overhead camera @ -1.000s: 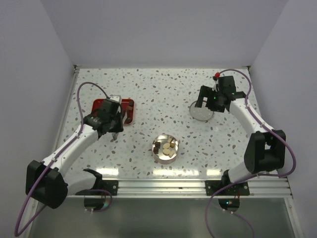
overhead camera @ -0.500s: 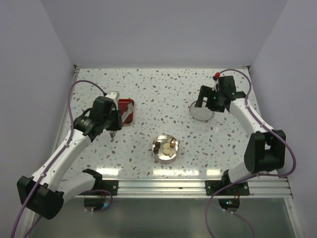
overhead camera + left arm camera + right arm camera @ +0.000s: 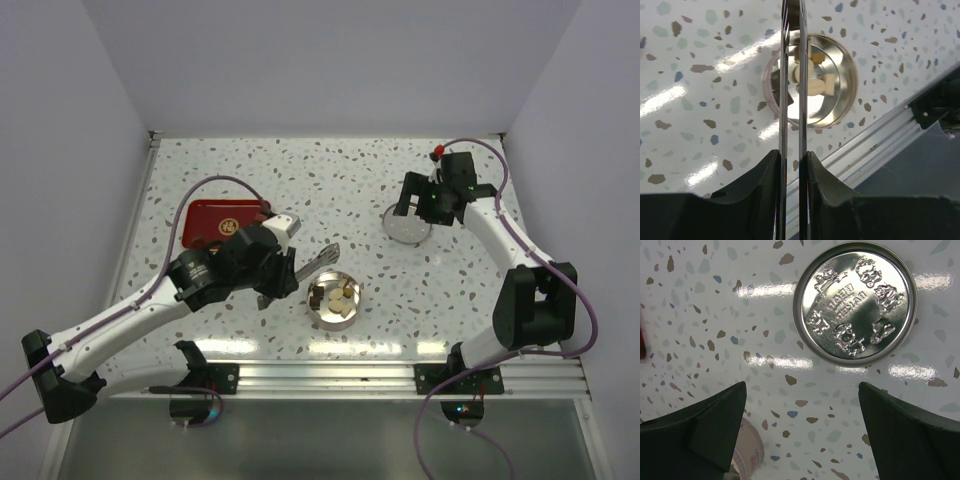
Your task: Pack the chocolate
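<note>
Clerk: Chocolate [image 3: 335, 298], one lot of small pieces. Location?

Checker: Some brown pieces lie in the red tray, the rest of the visible chocolate in the round tin [image 3: 842, 95], which stands on the speckled table [image 3: 300, 170] near the front middle. Cream-white and tan pieces are bunched toward the centre. Dark brown pieces sit at the tin's left side in the overhead view. Exact count not legible.

Clerk: State of left gripper [image 3: 792, 160]?

Checker: Clamped on the long metal tweezers [image 3: 315, 263]. Its fingers [image 3: 760, 182] press the two blades from either side, leaving a thin gap between the blades.

Clerk: Position of chocolate relative to that pincer?

Checker: The pieces in the tin are ahead of it. Overhead, the tin is just to the right of the left gripper and a little nearer the front edge. In the wrist view the blades run forward from the fingers straight across the tin, left of its centre, with cream pieces showing between and just beside them. The blade tips run off the top of that view, so it cannot be told whether they pinch a piece. Overhead, the tips show near the tin's far rim. Contact with tin or chocolate cannot be told.

Clerk: State of right gripper [image 3: 802, 385]?

Checker: Jaws wide apart, nothing between them. It hangs over the table at the far right, just short of the embossed lid [image 3: 855, 302]. The lid lies flat and well apart from the tin.

Clerk: Remaining item?

Checker: Red tray [image 3: 215, 218], far left, beyond the left arm.
</note>
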Controlling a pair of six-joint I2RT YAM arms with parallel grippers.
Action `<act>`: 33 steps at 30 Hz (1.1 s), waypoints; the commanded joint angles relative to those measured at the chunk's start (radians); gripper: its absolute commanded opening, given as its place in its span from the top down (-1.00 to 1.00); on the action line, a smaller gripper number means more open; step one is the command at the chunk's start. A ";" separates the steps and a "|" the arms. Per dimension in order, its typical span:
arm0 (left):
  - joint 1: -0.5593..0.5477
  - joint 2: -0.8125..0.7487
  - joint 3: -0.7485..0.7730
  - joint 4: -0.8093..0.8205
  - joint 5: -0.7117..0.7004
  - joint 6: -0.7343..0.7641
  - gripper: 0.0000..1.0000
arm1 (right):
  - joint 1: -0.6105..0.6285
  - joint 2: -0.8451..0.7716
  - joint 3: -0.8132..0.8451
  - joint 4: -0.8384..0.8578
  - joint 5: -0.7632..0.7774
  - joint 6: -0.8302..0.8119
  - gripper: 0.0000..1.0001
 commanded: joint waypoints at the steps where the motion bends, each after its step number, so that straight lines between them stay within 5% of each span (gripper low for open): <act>1: -0.120 0.009 0.056 -0.012 -0.040 -0.094 0.50 | -0.003 -0.002 0.023 -0.009 -0.021 0.001 -0.94; 15: -0.246 0.036 0.047 -0.091 -0.066 -0.163 0.47 | -0.003 -0.005 0.008 -0.006 -0.018 0.000 -0.94; 21: -0.259 0.043 0.059 -0.104 -0.080 -0.161 0.28 | -0.003 -0.008 0.003 -0.005 -0.018 0.002 -0.94; 33: -0.268 0.059 0.085 -0.107 -0.120 -0.153 0.24 | -0.003 -0.008 0.009 -0.015 -0.016 -0.005 -0.94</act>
